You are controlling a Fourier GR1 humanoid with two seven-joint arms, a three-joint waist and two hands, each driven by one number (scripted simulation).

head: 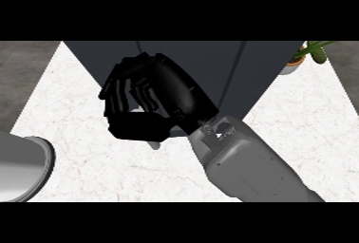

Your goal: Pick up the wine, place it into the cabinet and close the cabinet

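Grey rounded thing at 8 o'clock. Center: right hand [151,102], fingers curled together w/ thumb, over the dark cabinet [224,66]; wine hidden, can't tell if it's inside the grip. Plant [308,54] at 2 o'clock.

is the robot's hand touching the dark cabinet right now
Cannot tell. In the head view the black hand overlaps the dark cabinet, hiding any contact or gap.
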